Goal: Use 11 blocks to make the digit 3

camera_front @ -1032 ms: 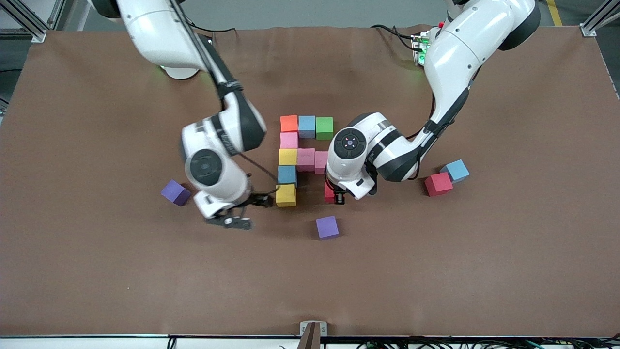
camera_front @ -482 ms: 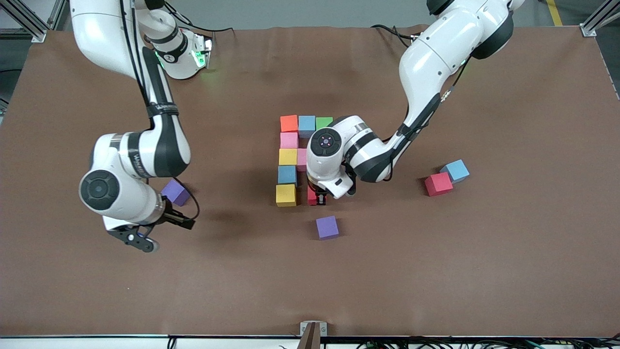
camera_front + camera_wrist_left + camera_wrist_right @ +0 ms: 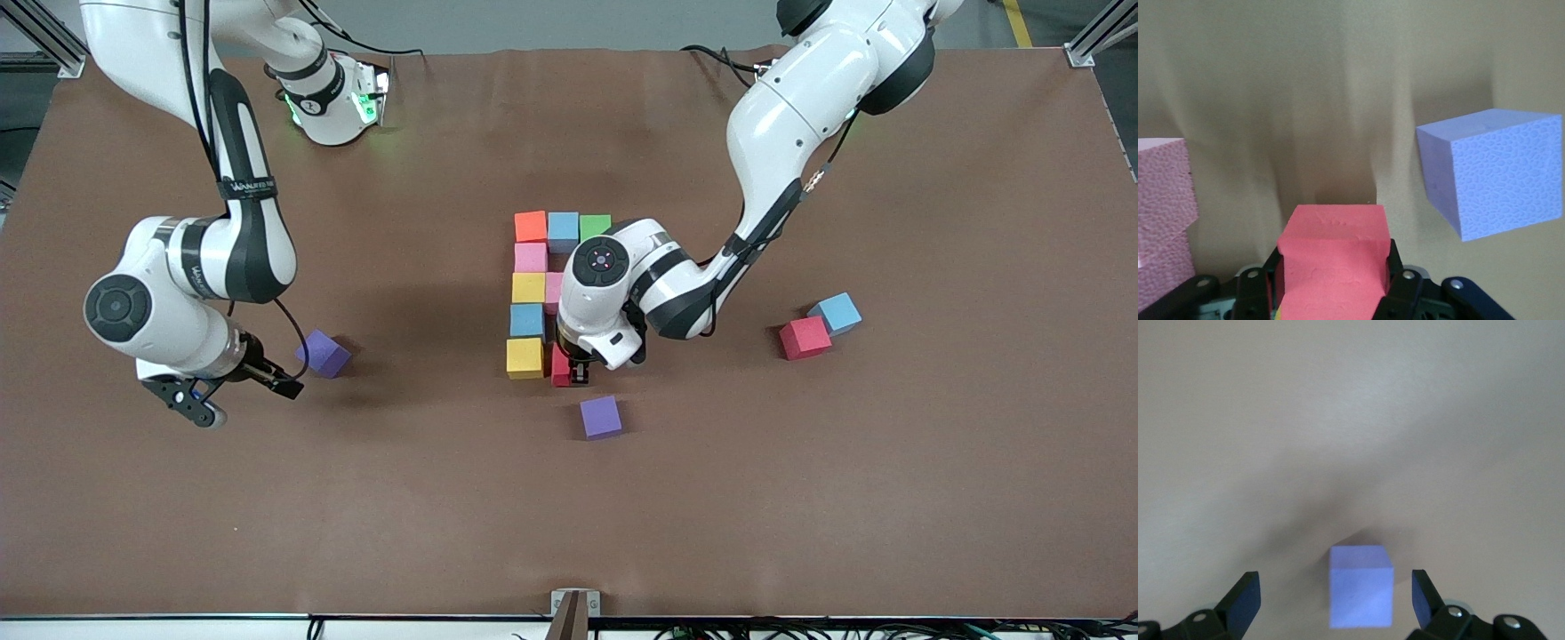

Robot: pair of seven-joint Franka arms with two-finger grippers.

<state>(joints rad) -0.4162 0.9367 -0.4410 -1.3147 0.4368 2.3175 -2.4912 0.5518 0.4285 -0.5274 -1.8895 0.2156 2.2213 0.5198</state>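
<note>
Just beside the yellow foam cube (image 3: 524, 358) ending the partly built figure, the red foam cube (image 3: 560, 366) is sitting clamped in the left gripper (image 3: 576, 372). The right gripper (image 3: 238, 389), fingers wide apart, is hanging near a purple foam cube (image 3: 324, 354).

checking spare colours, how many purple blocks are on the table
2. One purple block lies toward the right arm's end of the table, by the open right tool. The other purple block lies nearer the front camera than the figure. None seems hidden.
</note>
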